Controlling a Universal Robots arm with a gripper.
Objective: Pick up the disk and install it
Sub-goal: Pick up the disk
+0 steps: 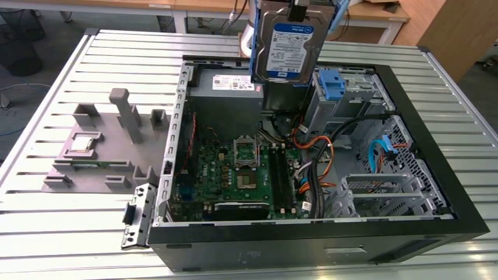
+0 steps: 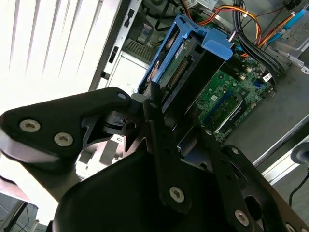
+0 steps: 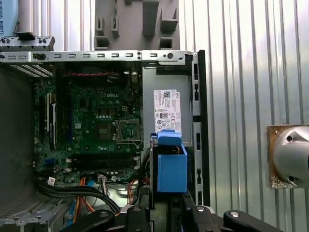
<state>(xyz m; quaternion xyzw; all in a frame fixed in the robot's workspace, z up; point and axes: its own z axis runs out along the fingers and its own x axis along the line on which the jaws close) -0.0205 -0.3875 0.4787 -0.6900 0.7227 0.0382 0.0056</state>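
Observation:
The disk [image 1: 286, 44], a silver hard drive with a white and dark blue label in a blue carrier, hangs upright in the air above the back of the open computer case [image 1: 424, 151]. My gripper [image 1: 300, 4] is shut on its upper end at the top edge of the exterior view. In the second wrist view the black fingers [image 2: 155, 104] clamp the blue-framed disk [image 2: 179, 63] edge-on, with the motherboard beyond it. In the first wrist view the carrier of the disk [image 3: 171, 166] sticks out from my gripper [image 3: 166, 209], over the power-supply box.
Inside the case lie a green motherboard [image 1: 241, 175], a grey power-supply box [image 1: 230, 86], loose cables [image 1: 327, 149] and a metal drive cage with a blue latch [image 1: 330, 84]. A grey parts fixture [image 1: 101, 146] stands on the slatted metal table [image 1: 62, 233] at the exterior view's left.

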